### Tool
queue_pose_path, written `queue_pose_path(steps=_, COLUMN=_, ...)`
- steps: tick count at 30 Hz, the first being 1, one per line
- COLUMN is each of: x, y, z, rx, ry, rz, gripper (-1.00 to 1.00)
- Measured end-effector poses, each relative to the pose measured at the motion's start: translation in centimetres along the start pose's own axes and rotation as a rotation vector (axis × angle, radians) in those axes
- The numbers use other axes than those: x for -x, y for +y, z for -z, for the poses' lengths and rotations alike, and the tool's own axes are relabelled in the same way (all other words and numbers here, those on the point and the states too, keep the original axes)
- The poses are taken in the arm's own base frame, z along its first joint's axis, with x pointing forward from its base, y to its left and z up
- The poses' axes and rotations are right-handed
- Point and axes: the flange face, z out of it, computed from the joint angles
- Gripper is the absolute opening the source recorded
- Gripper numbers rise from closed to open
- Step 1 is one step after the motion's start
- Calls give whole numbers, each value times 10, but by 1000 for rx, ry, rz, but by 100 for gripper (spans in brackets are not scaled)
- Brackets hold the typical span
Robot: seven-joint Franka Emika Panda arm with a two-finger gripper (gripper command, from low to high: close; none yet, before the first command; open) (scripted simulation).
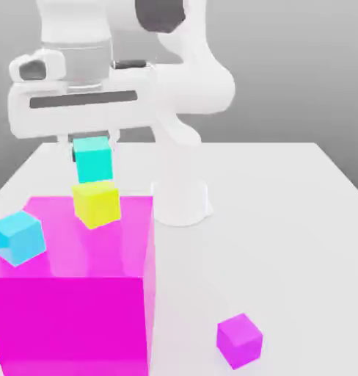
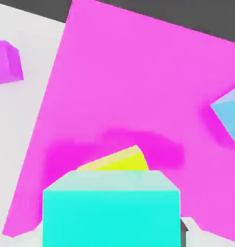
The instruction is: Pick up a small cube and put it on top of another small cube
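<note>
The small teal cube (image 1: 92, 159) (image 2: 111, 212) is held in my gripper, above and behind the small yellow cube (image 1: 97, 203) (image 2: 120, 161). The yellow cube rests on the top face of a big magenta block (image 1: 72, 294) (image 2: 129, 87), near its far edge. My gripper (image 1: 92, 147) hangs straight down, its tip level with the teal cube's upper part. In the hand view the teal cube is close up and hides most of the yellow one.
A sky-blue cube (image 1: 19, 237) (image 2: 230, 118) lies tilted at the magenta block's corner on the exterior view's left. A small magenta cube (image 1: 239, 340) (image 2: 6, 62) sits on the white table (image 1: 285, 235) near the front. The robot's base (image 1: 180, 198) stands behind the block.
</note>
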Motion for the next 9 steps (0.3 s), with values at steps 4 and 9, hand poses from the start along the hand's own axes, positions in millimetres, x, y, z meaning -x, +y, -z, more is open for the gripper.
queue_pose_path(steps=4, x=0, y=0, z=0, rx=0, ry=0, rz=0, gripper=100)
queue_pose_path(steps=9, x=-1, y=0, z=38, rx=5, ry=3, rz=-1, gripper=100)
